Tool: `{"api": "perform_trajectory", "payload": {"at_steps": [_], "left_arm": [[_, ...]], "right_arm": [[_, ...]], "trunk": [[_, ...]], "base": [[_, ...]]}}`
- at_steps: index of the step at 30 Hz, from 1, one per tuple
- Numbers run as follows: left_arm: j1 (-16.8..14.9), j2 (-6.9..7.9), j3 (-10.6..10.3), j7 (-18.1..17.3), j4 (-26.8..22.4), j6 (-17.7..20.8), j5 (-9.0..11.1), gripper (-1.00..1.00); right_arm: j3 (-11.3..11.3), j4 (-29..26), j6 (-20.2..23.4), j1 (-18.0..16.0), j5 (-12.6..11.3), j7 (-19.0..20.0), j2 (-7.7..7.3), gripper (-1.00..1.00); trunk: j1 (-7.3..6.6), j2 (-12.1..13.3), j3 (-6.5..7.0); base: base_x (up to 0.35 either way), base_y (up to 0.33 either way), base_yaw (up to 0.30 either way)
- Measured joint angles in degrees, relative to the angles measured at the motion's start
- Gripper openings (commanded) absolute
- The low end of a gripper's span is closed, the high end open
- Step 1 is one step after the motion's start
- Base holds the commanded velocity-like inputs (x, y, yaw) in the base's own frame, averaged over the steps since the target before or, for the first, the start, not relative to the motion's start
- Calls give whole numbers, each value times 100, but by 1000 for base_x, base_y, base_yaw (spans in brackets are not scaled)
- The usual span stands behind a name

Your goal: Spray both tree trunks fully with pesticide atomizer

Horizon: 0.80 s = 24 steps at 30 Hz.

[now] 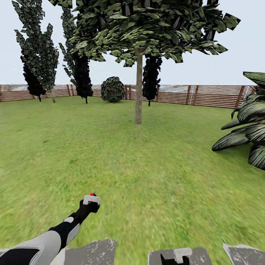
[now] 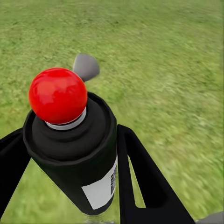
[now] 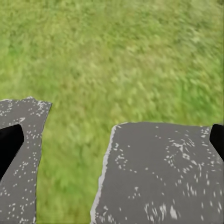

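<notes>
Our left gripper [image 2: 70, 163] grips the pesticide atomizer [image 2: 74, 144] over the lawn [image 1: 147, 165] — tree trunk [image 1: 138, 92] well ahead; right fingers are open and empty.

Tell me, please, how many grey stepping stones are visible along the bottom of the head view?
3: the left stone, the middle stone and the right stone, all cut by the frame edge; more may lie hidden.
</notes>
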Motion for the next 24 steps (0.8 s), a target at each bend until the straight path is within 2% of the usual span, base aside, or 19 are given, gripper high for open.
{"api": "perform_trajectory", "payload": {"at_steps": [13, 24], "left_arm": [[0, 0, 0, 0, 0, 0, 0, -100], [-1, 0, 0, 0, 1, -1, 0, -100]], "right_arm": [[0, 0, 0, 0, 0, 0, 2, 100], [0, 0, 0, 1, 0, 1, 9, 100]], "trunk": [[0, 0, 0], [0, 0, 0]], "base": [[342, 6, 0], [341, 129, -11]]}}
